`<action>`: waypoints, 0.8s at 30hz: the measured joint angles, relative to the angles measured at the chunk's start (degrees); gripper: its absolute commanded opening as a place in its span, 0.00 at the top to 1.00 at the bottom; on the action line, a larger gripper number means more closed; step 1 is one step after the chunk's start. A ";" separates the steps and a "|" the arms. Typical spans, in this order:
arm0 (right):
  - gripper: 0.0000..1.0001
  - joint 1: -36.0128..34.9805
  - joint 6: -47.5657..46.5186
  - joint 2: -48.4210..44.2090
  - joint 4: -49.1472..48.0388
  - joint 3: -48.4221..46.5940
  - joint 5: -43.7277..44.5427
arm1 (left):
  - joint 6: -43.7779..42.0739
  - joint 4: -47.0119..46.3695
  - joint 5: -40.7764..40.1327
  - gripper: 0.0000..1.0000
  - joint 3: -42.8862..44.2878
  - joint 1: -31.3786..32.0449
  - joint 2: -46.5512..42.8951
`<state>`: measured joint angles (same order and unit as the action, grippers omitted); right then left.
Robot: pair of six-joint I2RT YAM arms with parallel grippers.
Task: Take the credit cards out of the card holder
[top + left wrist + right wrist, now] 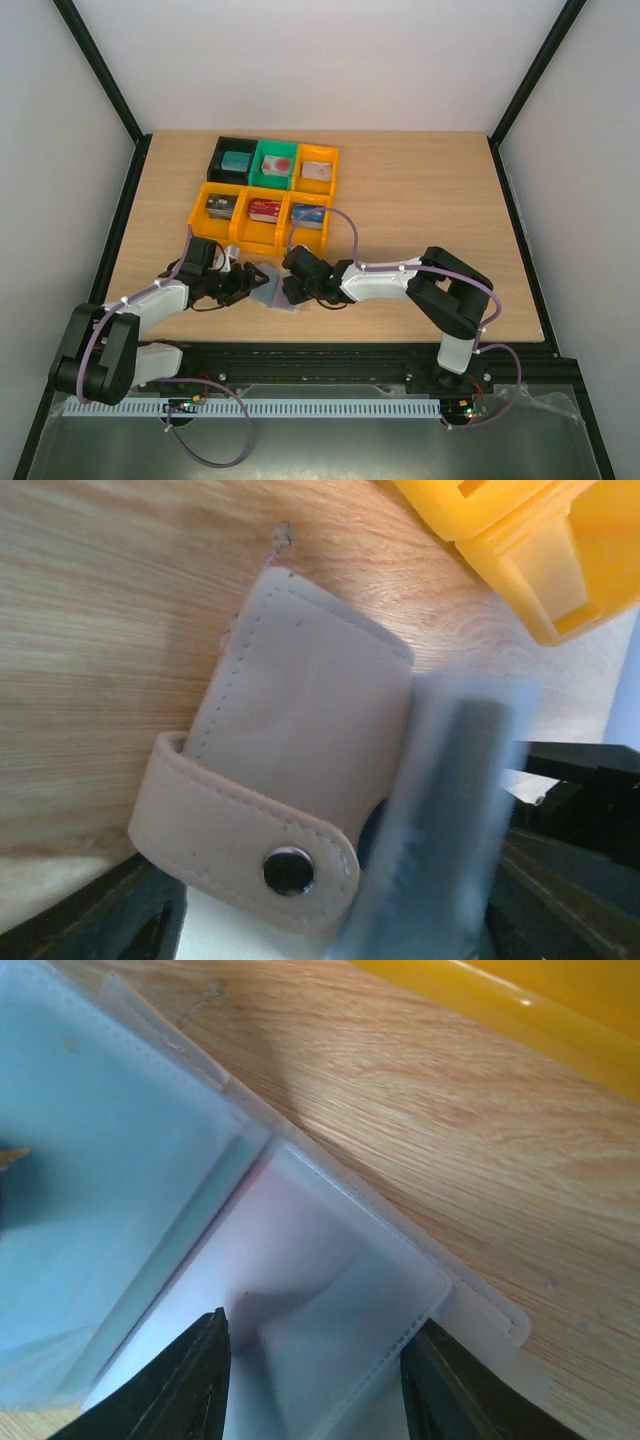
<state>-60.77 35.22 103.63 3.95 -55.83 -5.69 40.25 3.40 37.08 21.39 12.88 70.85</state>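
Card holder, lying open, grey-blue side up, on the bench at lower centre of the overhead frame, just below the orange bins; a blue card and a pinkish one show in its clear sleeves. The right fingers stand spread astride one sleeve corner; the left fingers sit by the tan strap, their grip indiscernible. Best practice, as judged: pin the cover flat, then pinch a card edge alone, not the sleeve.

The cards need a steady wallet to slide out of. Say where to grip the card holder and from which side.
Grip the tan cover of the card holder by its edge near the snap strap, coming from the left. That side is flat, and it likely leaves the clear sleeves open towards the right.
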 measured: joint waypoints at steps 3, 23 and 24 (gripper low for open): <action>0.62 0.31 -1.64 0.37 -0.96 -0.28 -2.19 | -0.13 -1.68 -1.01 0.54 -0.04 0.48 1.36; 0.28 7.74 -7.43 -21.05 -8.17 8.11 -16.50 | -3.61 3.67 4.90 0.98 5.51 0.04 -2.93; 0.25 8.15 -9.01 -24.68 -7.78 8.13 -17.07 | -5.55 5.84 6.36 0.98 8.37 0.24 -3.96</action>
<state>-52.62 26.22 78.96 -3.84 -47.70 -22.76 34.70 9.23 43.44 29.76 13.13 66.89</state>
